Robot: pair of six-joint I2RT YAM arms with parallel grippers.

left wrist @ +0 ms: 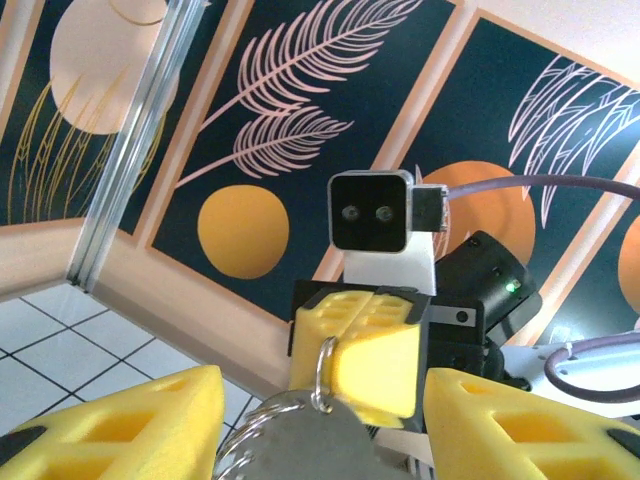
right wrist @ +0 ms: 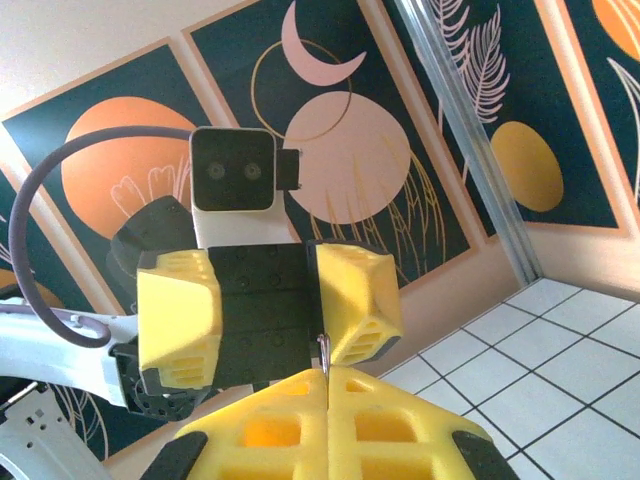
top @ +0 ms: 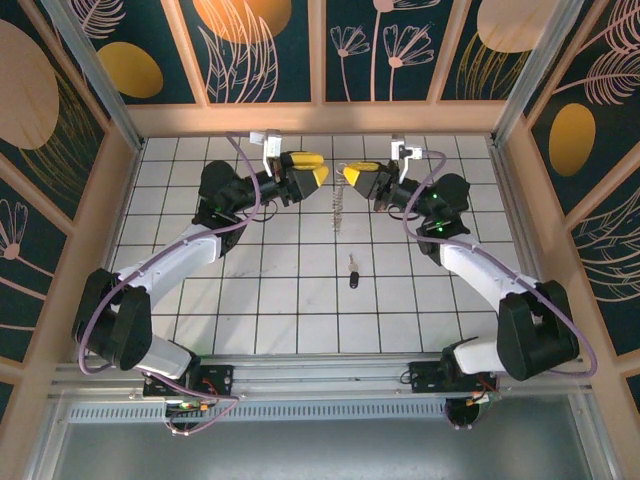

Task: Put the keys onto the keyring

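The tiled bench (top: 250, 310) carries both arms, which reach to its far side and face each other, nose to nose. The left claw (right wrist: 268, 308) stands partly open and, as far as I can see, holds nothing. The right claw (right wrist: 325, 395) is pressed fully closed, pinching a thin edge of the keyring (top: 340, 198), which hangs in the gap between the two claws, clear of the bench. The black-headed key (top: 353, 272) lies flat on the tiles, nearer the arm bases and well apart from both claws. In the left wrist view a blurred grey shape sits beside the ring; I cannot tell whether it is a key. I judge three risks from here. The ring is held by so little metal that any sideways push from the left claw could twist it or pull it free. The claws are close enough to collide. The close-range blur also hides the ring's split.
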